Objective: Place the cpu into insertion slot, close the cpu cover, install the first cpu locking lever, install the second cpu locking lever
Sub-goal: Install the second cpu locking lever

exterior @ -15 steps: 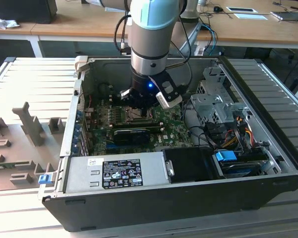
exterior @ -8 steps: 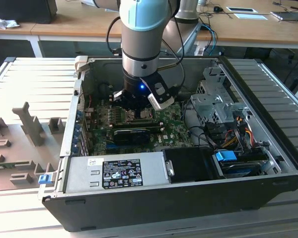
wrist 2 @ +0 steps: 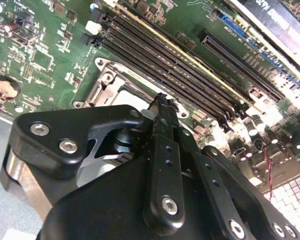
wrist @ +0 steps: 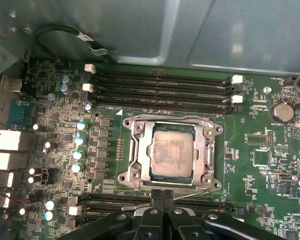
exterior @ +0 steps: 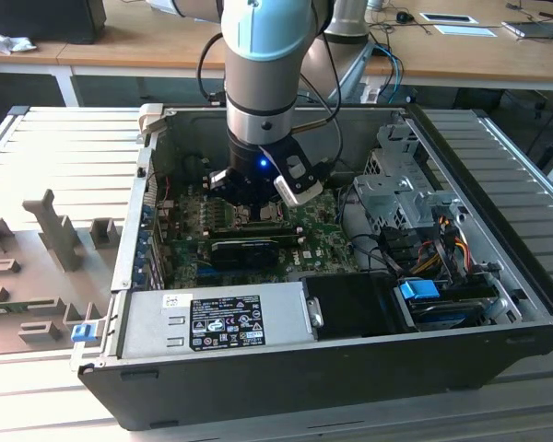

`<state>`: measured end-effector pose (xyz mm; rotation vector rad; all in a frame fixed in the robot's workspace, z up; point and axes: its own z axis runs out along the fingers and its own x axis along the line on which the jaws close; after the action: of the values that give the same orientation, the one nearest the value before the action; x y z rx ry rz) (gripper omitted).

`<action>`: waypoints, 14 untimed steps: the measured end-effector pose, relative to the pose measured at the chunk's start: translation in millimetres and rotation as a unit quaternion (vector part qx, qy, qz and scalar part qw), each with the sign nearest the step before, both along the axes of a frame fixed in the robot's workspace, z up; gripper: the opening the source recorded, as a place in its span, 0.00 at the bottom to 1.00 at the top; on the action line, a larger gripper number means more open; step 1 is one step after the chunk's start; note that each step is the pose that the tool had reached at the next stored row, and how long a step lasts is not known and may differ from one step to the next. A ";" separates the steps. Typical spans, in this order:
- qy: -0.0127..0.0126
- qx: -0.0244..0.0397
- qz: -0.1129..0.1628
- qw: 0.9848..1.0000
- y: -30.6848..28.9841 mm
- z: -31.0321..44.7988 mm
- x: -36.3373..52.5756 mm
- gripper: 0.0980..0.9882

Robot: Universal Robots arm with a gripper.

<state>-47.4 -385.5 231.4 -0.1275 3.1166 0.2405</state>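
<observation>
First wrist view gives me the cpu (wrist: 172, 155) seated in the insertion slot (wrist: 140, 172), the cpu cover (wrist: 171, 122) down around it. My gripper (wrist: 162, 196) sits at the socket's edge, fingertips pressed together, its body hiding part of the socket in the exterior view.

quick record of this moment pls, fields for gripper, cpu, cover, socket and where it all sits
gripper: fingers together, at the socket's edge, holding nothing visible
cpu: seated flat in the insertion slot
cpu cover: down around the cpu, chip showing through its window
locking levers: state unclear
setting: green motherboard inside an open computer case
nearby: memory slots beside the socket
</observation>
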 end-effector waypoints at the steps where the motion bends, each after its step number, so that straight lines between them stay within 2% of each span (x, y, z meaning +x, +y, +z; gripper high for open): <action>1: 0.000 0.000 0.000 1.000 0.0 0.0 0.0 0.01; 14: 0.000 0.000 0.000 1.000 -0.2 -1.0 -0.1 0.01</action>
<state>-47.5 -385.7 230.5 -0.1273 3.1165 0.2417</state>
